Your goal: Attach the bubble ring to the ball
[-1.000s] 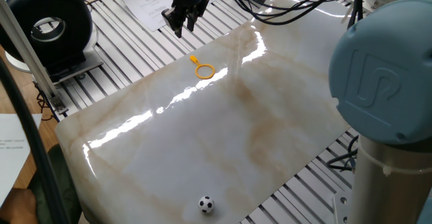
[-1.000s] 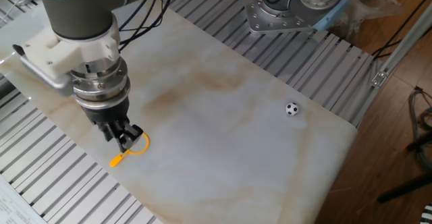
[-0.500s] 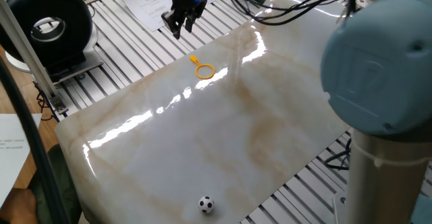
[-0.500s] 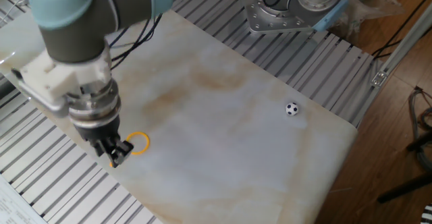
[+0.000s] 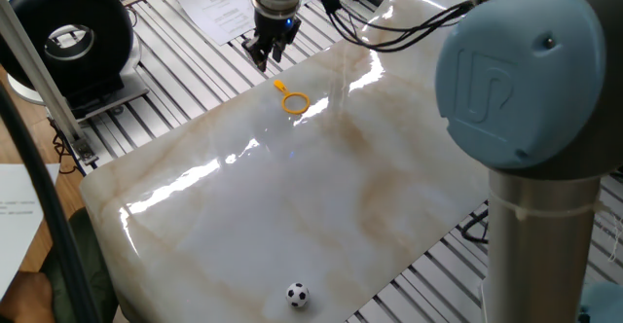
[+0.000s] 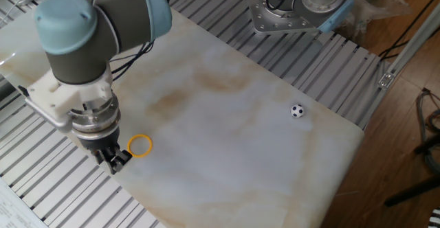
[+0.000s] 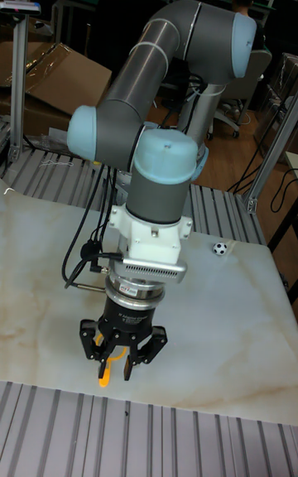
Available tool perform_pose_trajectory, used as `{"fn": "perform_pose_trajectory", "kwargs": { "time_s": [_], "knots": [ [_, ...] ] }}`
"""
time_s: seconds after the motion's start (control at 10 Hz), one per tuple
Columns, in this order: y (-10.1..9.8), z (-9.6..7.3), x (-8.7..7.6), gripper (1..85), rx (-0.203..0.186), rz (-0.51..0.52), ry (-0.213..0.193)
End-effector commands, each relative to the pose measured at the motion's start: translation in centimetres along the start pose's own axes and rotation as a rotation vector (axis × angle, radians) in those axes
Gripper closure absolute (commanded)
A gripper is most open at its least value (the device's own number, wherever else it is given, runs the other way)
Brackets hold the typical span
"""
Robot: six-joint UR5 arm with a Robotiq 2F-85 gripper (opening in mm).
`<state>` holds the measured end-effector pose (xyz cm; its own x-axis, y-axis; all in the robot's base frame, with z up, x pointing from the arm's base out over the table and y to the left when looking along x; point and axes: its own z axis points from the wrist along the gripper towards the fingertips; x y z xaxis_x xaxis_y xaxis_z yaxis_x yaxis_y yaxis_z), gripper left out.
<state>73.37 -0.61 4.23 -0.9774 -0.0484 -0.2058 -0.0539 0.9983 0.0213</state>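
Tall fixed view: your black two-finger pincer [image 7: 122, 358] pointed straight down with its fingers spread apart and nothing between them. It sat over the near edge of the glossy beige marble-pattern desk [image 7: 223, 344]. An orange bit of the small thin yellow-orange plastic bubble ring [image 7: 104, 377] showed behind the fingers.

One fixed view: the pincer [image 5: 267, 53] was at the far edge of the desk [image 5: 321, 197], where the marble top met the ribbed aluminium frame [image 5: 185, 60]. The bubble ring [image 5: 294, 101] lay flat on the desk just beside the pincer, its stubby handle pointing toward it. I couldn't tell whether the fingertips touched the handle. The tiny black-and-white soccer-pattern ball [image 5: 297, 295] sat alone near the opposite edge, well apart from the ring.

The other fixed view: the pincer [image 6: 114, 161] was low at the desk's [image 6: 227, 139] edge, the hoop of the ring [image 6: 139, 145] lying just beside it and outside the fingers. The ball [image 6: 296, 110] rested near the far right corner.
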Motion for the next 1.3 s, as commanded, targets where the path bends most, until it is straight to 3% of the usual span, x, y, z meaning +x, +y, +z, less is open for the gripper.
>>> {"fn": "perform_pose_trajectory", "kwargs": {
  "time_s": [0.0,0.3,0.5,0.6,0.8,1.0,1.2],
  "knots": [
    [0.2,0.6,0.0,53.7,-0.013,0.049,0.017],
    [-0.7,0.5,0.2,55.7,0.019,0.038,0.026],
    [-0.3,0.6,0.1,50.0,0.006,0.077,0.022],
    [-0.7,0.5,0.2,50.0,0.02,0.081,0.024],
    [-1.0,1.1,1.3,46.3,0.026,0.104,0.072],
    [-2.1,3.9,1.7,44.0,0.025,0.106,0.079],
    [-2.1,3.8,3.3,43.7,0.028,0.119,0.137]
  ]
}}
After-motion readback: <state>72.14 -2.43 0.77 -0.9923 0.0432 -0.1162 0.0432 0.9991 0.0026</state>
